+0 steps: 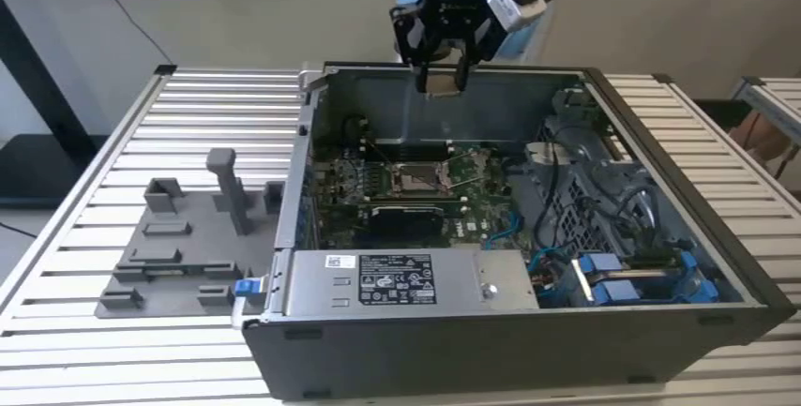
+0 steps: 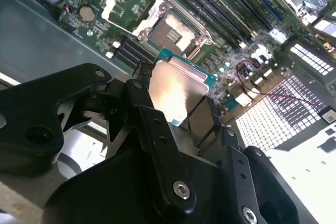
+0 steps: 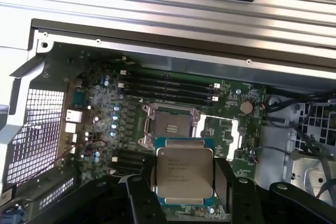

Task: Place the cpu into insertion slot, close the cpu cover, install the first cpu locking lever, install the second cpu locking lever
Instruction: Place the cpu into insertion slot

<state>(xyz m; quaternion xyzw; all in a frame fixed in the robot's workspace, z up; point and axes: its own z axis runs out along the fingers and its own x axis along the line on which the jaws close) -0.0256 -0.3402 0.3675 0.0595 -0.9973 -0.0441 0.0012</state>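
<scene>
1. Gripper (image 1: 442, 80): black, two fingers, at the upper middle of the exterior view, above the far wall of the computer case (image 1: 501, 331). Closed on the cpu, one finger against each of two opposite edges.
2. Cpu (image 3: 184, 174): flat square chip with a silver-tan metal top on a green base. Clamped in the gripper in both wrist views and clear of the circuit board (image 1: 482, 209).
3. Insertion slot (image 3: 170, 127): square socket with a dark centre and a metal rim, at the middle of the board in the exterior view. Nothing sits in it.
4. Cpu cover (image 2: 108, 1): thin silver frame with a square window, swung open and lying just beside the slot, green board showing through the window.
5. Computer case: dark, open-topped, lying on the tabletop (image 1: 213, 115), which is slatted and metal.
6. Grey holder block (image 1: 188, 247): on the tabletop at the left of the exterior view, beside the case.
</scene>
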